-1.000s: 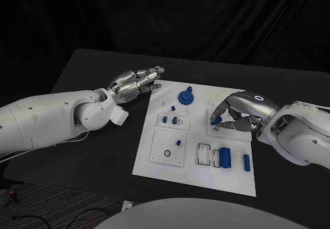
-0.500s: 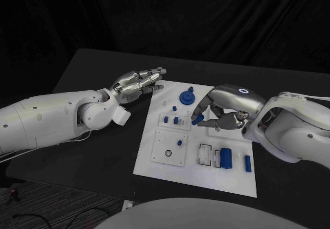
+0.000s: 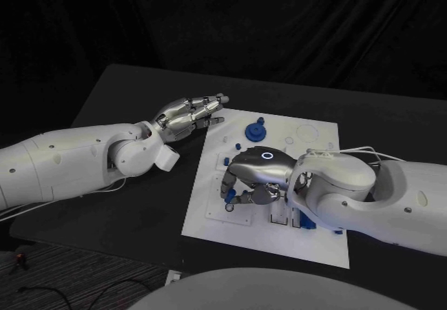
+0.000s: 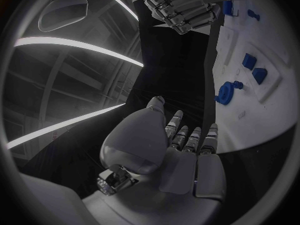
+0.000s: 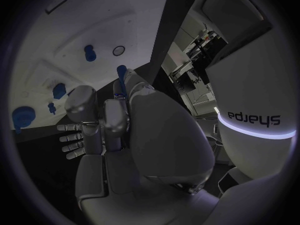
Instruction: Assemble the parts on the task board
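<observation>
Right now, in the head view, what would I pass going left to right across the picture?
Left arm → left robot hand → left edge of the white task board → right robot hand over the board → right arm.

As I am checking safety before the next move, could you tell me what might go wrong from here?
1. The right hand holds the blue part only at its fingertips, so it may slip out.
2. In the head view the right arm hides much of the board, so the seat could be missed.
3. A peg stands close by; lowering fingers might knock it.
</observation>
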